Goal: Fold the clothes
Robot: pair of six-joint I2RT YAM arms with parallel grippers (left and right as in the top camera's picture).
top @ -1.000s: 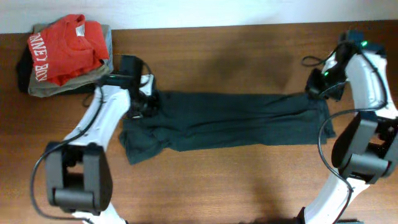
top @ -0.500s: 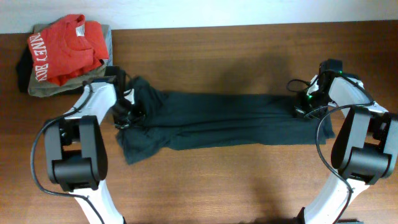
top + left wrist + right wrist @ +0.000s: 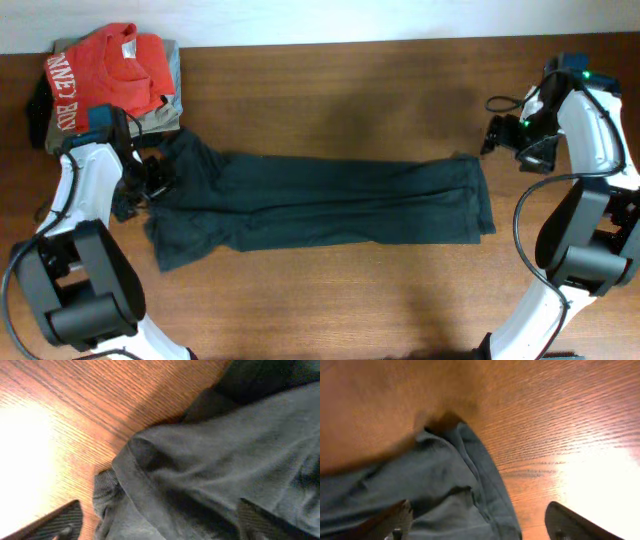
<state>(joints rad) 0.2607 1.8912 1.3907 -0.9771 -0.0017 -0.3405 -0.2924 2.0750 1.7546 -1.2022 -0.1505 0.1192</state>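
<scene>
the shirt (image 3: 330,205) lies plain dark side up on the table (image 3: 330,310) as a long narrow strip near the middle. its long axis runs left to right, across the front of both arms. the right end is square and tidy. the left end is wider and rumpled, with one flap toward the near edge and another toward the far edge. which end is the collar cannot be told.

the left gripper (image 3: 150,180) sits over that rumpled left end. in the left wrist view its fingers (image 3: 57,522) stand spread, with loose folds of the shirt (image 3: 215,460) between them and nothing pinched. the right gripper (image 3: 497,135) is just beyond the far right corner and off the cloth. its fingers (image 3: 567,522) are also spread, and the corner of the shirt (image 3: 435,490) lies a little ahead on bare wood.

so the left arm is the nearer one. the next fold probably goes across the long axis, carrying one end over to the other. for that, the right gripper would have to come inward and toward the near side to reach its corner.

at the far left, well clear of the strip's right end but close to its left, a red shirt (image 3: 100,85) rests on a grey garment (image 3: 75,143).
</scene>
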